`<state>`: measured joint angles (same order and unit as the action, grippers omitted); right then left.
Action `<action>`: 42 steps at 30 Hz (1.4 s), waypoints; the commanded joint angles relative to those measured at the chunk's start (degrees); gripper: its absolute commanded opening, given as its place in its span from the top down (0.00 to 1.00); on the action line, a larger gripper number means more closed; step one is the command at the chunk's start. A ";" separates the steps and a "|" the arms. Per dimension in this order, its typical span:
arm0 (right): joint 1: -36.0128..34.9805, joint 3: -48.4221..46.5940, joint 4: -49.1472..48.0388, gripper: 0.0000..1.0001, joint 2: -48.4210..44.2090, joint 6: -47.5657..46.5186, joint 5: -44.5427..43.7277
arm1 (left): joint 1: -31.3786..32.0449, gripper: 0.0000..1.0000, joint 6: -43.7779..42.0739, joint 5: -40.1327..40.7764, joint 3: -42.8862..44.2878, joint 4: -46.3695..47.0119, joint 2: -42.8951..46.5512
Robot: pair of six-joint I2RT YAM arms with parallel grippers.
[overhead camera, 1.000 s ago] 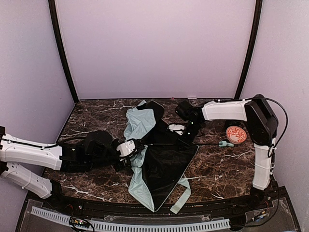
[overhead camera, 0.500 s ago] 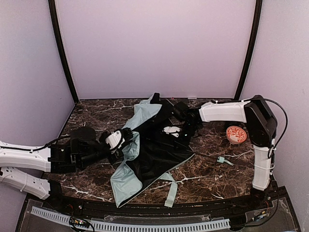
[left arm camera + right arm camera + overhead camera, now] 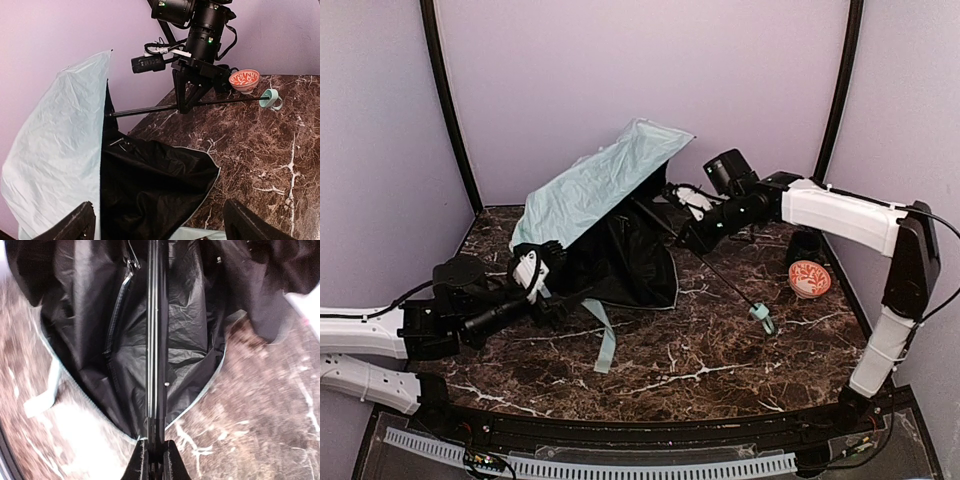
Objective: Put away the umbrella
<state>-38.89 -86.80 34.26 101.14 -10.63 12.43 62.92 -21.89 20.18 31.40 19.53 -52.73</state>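
Glossy white shells over black joints on both arms: the left arm (image 3: 365, 335) shows two white links, the right arm (image 3: 840, 215) a long white tube into a black elbow. The right gripper (image 3: 184, 108) is matt black with a white piece at its side and tapered fingers, black cables (image 3: 231, 40) looping beside its wrist.

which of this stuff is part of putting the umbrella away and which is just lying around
Part of the job:
- umbrella, with its shaft and handle
- right hand, shut on the shaft
- left hand, open, holding nothing

Just lying about:
- orange-and-white bowl, at the far right
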 commanded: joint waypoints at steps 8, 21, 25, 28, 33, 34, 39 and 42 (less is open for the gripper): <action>3.12 -0.61 -24.76 1.00 -17.22 8.28 -5.68 | 0.22 0.04 1.89 -2.67 1.67 0.72 8.34; -0.16 30.54 -38.33 1.00 -19.22 22.35 -1.41 | 0.27 0.05 0.86 2.20 -0.02 1.85 7.30; -4.27 38.18 -34.53 1.00 -16.76 27.93 -1.89 | 0.28 0.06 0.55 2.98 -0.27 1.01 6.67; -5.35 40.65 -28.64 1.00 -17.01 29.85 -2.56 | 0.28 0.06 0.30 3.31 -0.17 0.86 5.72; -5.61 41.71 -19.79 1.00 -18.02 29.74 -1.36 | 0.25 0.06 0.98 4.05 -0.03 1.18 3.55; -5.63 41.34 -18.05 1.00 -17.55 29.53 -1.06 | 0.26 0.06 1.23 4.22 -0.02 1.14 3.07; -5.62 36.51 -10.43 1.00 -13.23 23.66 2.30 | 0.15 0.06 2.64 5.90 0.82 0.42 -0.31; -5.66 31.34 -5.33 0.90 -11.90 19.57 1.27 | -2.67 0.06 7.47 8.42 3.11 -3.50 -3.88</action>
<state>-44.56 -49.21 22.09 87.85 14.63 12.43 62.78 -19.79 24.82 31.88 19.66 -53.39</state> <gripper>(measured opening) 0.047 0.940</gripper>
